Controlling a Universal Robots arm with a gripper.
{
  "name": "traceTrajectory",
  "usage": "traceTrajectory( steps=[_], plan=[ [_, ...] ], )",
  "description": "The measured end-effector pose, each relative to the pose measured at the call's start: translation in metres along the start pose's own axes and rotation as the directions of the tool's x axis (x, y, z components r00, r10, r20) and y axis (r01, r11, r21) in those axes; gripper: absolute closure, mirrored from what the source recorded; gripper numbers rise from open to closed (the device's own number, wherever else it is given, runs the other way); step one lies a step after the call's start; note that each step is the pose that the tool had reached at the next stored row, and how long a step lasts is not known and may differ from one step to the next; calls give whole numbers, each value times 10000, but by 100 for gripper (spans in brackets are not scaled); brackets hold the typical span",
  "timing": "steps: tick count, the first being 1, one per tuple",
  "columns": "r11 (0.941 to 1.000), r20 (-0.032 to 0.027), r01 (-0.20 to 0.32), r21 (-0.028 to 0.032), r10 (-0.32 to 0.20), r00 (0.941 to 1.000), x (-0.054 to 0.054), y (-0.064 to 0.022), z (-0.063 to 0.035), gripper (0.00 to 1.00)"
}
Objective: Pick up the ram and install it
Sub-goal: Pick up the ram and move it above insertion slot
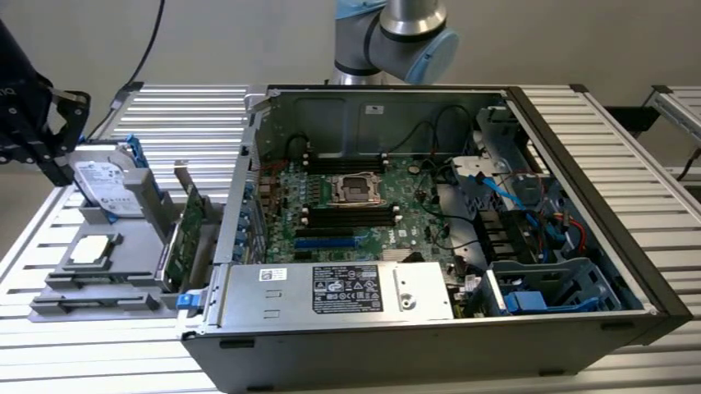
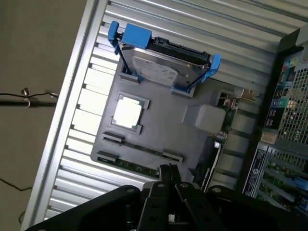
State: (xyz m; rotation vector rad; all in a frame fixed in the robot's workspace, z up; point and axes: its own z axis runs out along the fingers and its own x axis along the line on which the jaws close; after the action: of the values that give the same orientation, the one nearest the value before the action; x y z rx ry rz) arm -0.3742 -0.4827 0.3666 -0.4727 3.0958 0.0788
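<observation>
The ram [image 2: 128,165] is a thin green stick standing on edge in a groove along one side of the grey holder [image 2: 163,127]. My gripper [image 2: 168,174] hangs above the holder with its black fingers pressed together on nothing, the tips well above one end of the ram. In the exterior view the gripper [image 1: 52,168] is the black assembly at the far left, over the holder [image 1: 66,287]. The open computer case [image 1: 570,205] shows its motherboard with black memory slots [image 1: 348,215] beside the processor socket.
The holder also carries a hard drive [image 2: 161,65] in blue brackets, a square processor [image 2: 127,111] and a green expansion card [image 1: 192,230] standing on edge on the side nearest the case. The case walls rise around the motherboard. Everything rests on a slatted metal table [image 1: 110,353].
</observation>
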Motion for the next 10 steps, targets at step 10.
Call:
traceTrajectory(
  steps=[10],
  plan=[
    [9874,-119,1580,63,-1579,9874,14,3,3,89]
  ],
)
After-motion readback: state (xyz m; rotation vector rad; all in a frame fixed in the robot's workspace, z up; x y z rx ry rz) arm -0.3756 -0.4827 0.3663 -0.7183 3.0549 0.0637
